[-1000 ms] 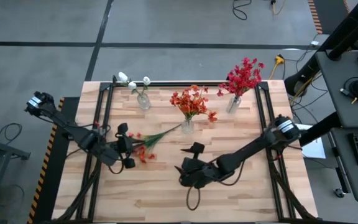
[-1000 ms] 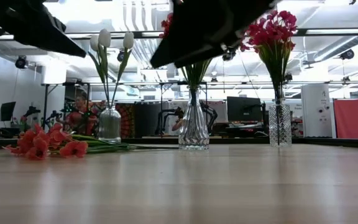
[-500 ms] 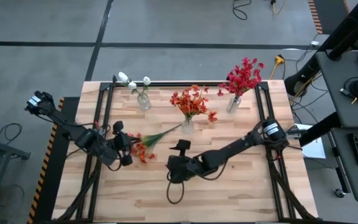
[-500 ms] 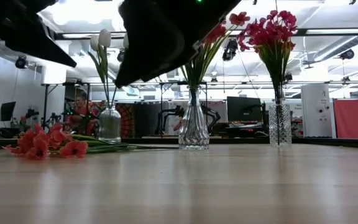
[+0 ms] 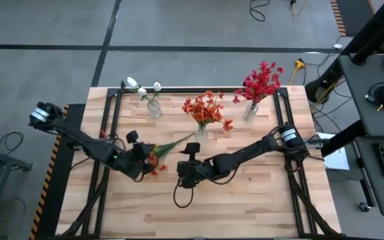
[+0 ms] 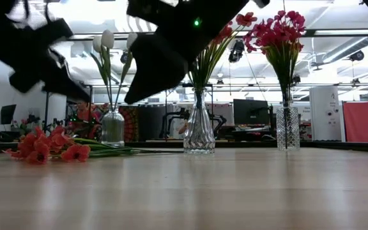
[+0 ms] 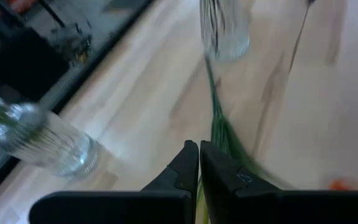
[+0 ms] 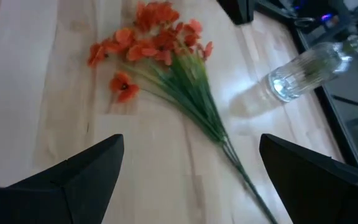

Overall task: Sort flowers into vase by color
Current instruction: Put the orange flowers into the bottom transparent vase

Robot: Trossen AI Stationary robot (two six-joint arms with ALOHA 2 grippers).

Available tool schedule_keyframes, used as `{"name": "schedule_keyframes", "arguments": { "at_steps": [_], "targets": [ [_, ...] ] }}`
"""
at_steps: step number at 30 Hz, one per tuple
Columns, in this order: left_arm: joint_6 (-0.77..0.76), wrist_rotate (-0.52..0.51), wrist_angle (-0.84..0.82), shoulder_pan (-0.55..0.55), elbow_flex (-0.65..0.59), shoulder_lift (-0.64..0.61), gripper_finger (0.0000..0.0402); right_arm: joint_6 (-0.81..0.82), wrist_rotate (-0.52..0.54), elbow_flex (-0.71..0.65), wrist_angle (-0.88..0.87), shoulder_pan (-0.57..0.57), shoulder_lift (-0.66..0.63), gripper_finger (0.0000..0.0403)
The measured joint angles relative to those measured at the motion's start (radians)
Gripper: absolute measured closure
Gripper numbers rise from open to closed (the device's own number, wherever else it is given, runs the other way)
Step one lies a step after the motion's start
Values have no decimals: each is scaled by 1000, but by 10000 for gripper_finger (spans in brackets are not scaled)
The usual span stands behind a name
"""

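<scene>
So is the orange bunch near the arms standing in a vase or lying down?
Lying down. The orange flowers are flat on the wooden table, stems stretched out, outside the glass vase.

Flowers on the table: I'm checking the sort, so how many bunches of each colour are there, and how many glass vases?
White-bloomed flowers in a glass vase: 1 bunch
Orange-bloomed flowers in a glass vase: 1 bunch
Crimson-red flowers in a glass vase: 1 bunch
Orange-bloomed spray lying loose on the wooden table: 1 bunch
Clear glass vases: 3
Total: 4 bunches, 3 vases
</scene>
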Motion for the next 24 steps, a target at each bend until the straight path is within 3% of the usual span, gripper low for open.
{"name": "schedule_keyframes", "arguments": {
  "at_steps": [5, 11, 24],
  "targets": [
    [75, 122, 101, 115, -36, 90, 402, -11, -73, -1, 6, -27, 2, 36],
    [253, 375, 351, 222, -110, 139, 402, -60, -122, -1, 17, -60, 2, 36],
    [370, 461, 456, 336, -174, 128, 402, -119, -200, -2, 64, -117, 2, 36]
  ]
}}
